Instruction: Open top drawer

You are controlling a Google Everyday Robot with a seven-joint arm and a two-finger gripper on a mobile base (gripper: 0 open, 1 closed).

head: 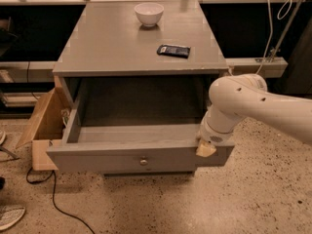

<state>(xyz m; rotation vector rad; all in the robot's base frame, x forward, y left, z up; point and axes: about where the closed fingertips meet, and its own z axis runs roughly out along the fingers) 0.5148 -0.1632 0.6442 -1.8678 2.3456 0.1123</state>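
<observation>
The top drawer is a wide grey drawer with a small round metal knob at the centre of its front. It stands pulled far out of the grey cabinet, and its inside shows nothing in it. My gripper sits at the right end of the drawer front's upper edge, under the white arm. Only a pale fingertip shows against the drawer rim. The lower drawers are hidden beneath the open drawer.
A white bowl and a dark flat packet lie on the cabinet top. An open cardboard box stands at the cabinet's left. A black cable runs over the speckled floor. A shoe lies at bottom left.
</observation>
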